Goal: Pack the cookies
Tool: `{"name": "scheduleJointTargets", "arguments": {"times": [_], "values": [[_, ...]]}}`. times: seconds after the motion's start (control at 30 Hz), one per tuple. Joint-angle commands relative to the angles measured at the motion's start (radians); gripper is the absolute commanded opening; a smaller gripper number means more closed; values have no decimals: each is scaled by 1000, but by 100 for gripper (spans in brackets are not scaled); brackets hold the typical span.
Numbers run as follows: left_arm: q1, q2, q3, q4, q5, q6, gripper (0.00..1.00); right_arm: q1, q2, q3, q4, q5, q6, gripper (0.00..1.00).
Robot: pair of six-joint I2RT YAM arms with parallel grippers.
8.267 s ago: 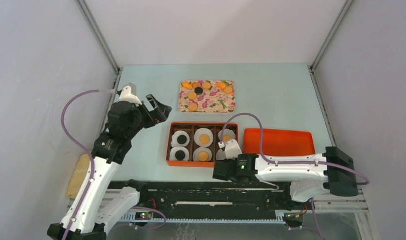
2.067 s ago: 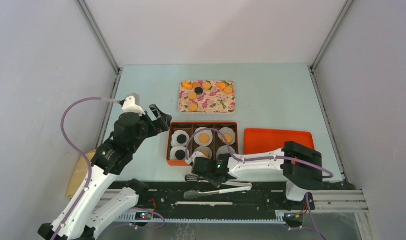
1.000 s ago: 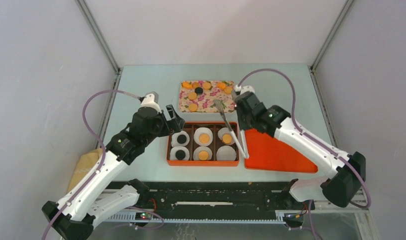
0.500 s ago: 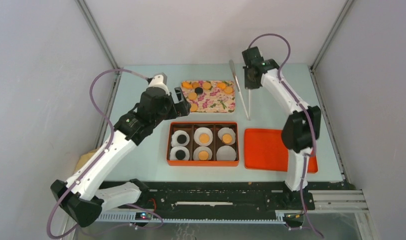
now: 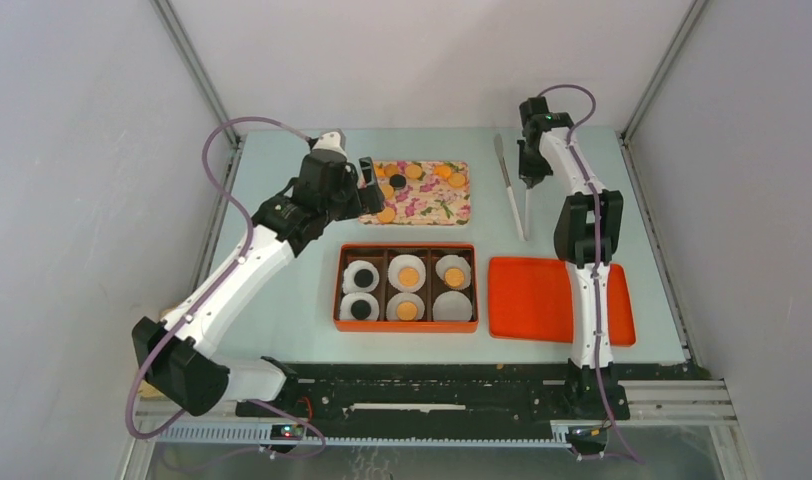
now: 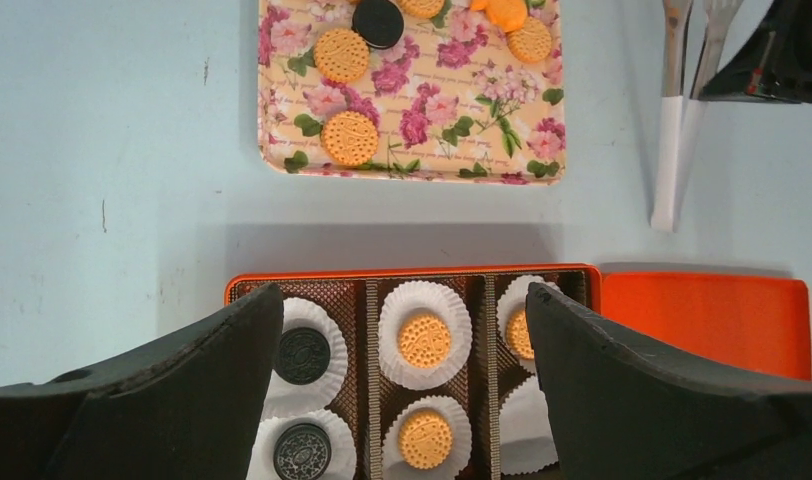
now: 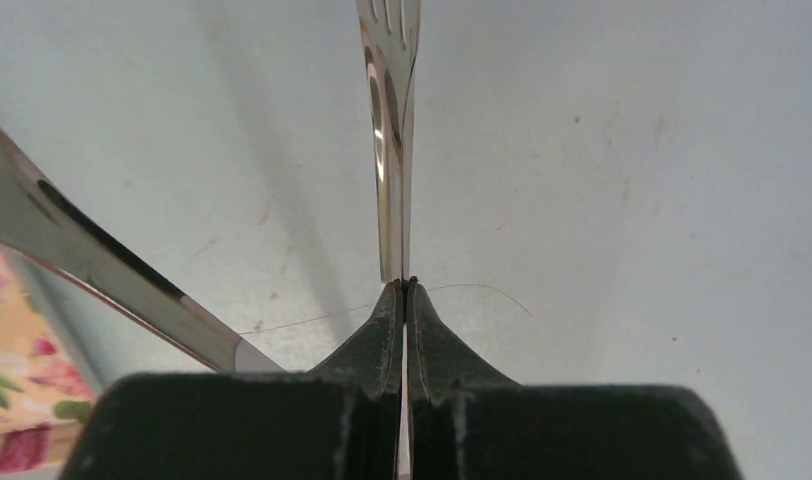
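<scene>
Several orange cookies (image 5: 386, 214) and one black cookie (image 5: 397, 181) lie on the floral tray (image 5: 432, 208). The orange box (image 5: 406, 247) holds white liners: two black cookies (image 6: 302, 355) on the left, orange cookies (image 6: 424, 340) in the middle and back right, and a bare front-right liner (image 6: 527, 425). My left gripper (image 5: 370, 188) is open and empty above the tray's left edge; in its wrist view (image 6: 402, 400) it looks down on the box. My right gripper (image 5: 527, 180) is shut on one arm of the metal tongs (image 5: 510, 190), right of the tray; its wrist view (image 7: 402, 285) shows the fork-tipped arm (image 7: 387, 100).
An orange lid (image 5: 557, 300) lies right of the box and also shows in the left wrist view (image 6: 702, 320). Grey walls with metal posts close in the table at the back and sides. A tan object (image 5: 142, 385) lies off the table's left edge.
My right gripper has carried the tongs from the near edge to the back right and now holds them lower, right of the tray. My left arm has reached farther toward the tray.
</scene>
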Motion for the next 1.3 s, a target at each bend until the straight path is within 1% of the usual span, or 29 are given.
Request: {"name": "scheduleJointTargets", "arguments": {"times": [0.0,0.03,0.07,0.17,0.23,0.27,0.37,0.47,0.6,0.7,0.77,0.97,1.13,1.2,1.27], "values": [[15,31,64,26,35,20,95,-14,-19,-29,39,-80,-12,0],[16,38,68,26,38,21,95,-13,-21,-39,51,-79,-11,0],[17,44,71,27,42,20,95,-13,-23,-47,64,-79,-9,6],[17,52,77,32,50,19,95,-11,-38,-59,102,-82,-4,38],[17,53,77,34,55,19,95,-12,-55,-68,125,-83,3,56],[17,53,75,34,55,17,95,-11,-67,-78,139,-80,7,62],[17,51,69,34,61,13,95,-12,-117,-112,174,-108,13,74],[17,45,65,34,63,10,95,-6,-164,-174,180,-151,14,77],[17,36,59,34,67,3,95,0,-202,-300,200,-148,20,81],[17,29,50,35,73,-1,95,-6,-219,-385,229,-173,29,85],[17,23,41,35,74,-3,95,-6,-212,-407,225,-188,30,87],[17,6,27,39,75,-6,95,2,-162,-407,204,-173,47,88],[17,5,25,40,81,-6,95,2,-82,-296,160,-46,63,87],[17,3,20,40,83,-7,95,2,-55,-249,140,-14,65,84],[17,1,12,44,84,-11,95,2,-32,-223,126,2,62,75]]}}
